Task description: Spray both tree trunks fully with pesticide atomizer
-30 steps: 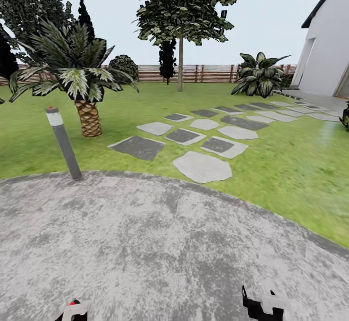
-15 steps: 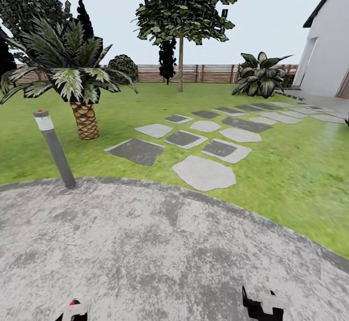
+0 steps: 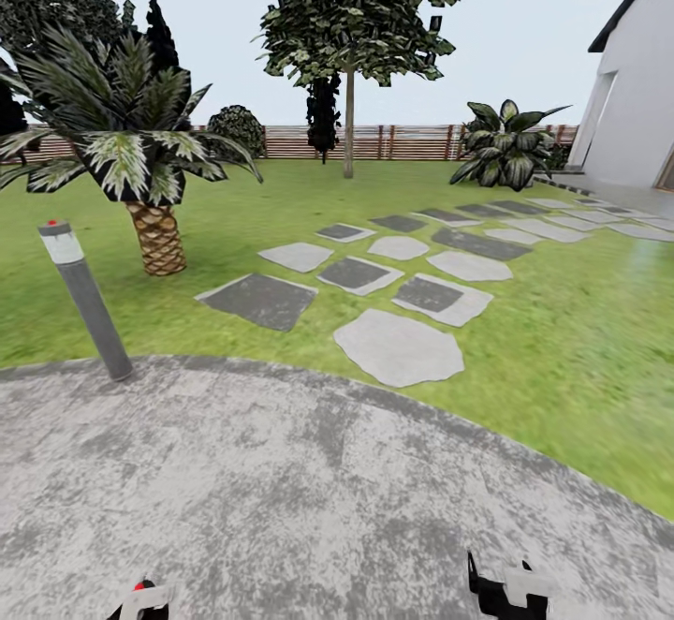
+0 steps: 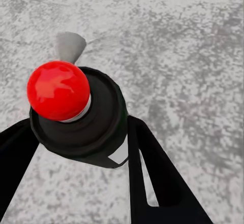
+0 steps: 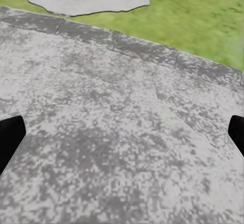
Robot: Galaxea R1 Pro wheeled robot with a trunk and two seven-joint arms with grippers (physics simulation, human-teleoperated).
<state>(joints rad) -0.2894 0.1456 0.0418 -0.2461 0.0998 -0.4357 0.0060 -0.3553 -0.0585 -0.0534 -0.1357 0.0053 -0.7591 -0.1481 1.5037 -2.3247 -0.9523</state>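
Jaws on my left gripper (image 4: pixel 76 148) are clamped around the pesticide atomizer (image 4: pixel 84 117): in the left wrist view the two black fingers (image 4: pixel 152 178) press against either side of its dark round body, with the red cap on top and a pale grey nozzle sticking out past it over the paving. Its long axis runs roughly along the fingers, cap end toward the camera; I read the nozzle as pointing away from the gripper, down toward the ground. In the head view the red cap just peeks up at about 7 o'clock (image 3: pixel 140 587).

On my right gripper (image 5: pixel 122 132) the jaws stand wide apart with nothing between them; only the two black fingertips (image 5: pixel 10 135) show at the edges of the right wrist view, over bare grey paving (image 5: pixel 117 148). In the head view that gripper sits at about 5 o'clock.

I am on a round mottled paved area. At 10 o'clock a leaning grey lamp post (image 3: pixel 82 300) stands at the paving's edge, with a palm (image 3: pixel 140 170) behind it on the grass (image 3: pixel 562 339). Stepping stones (image 3: pixel 401 346) run from 12 toward 2 o'clock, up to a white house (image 3: pixel 632 105). A tree (image 3: pixel 348 124) with a thin straight trunk stands at 12 o'clock, well away, before a wooden fence (image 3: pixel 412 142).
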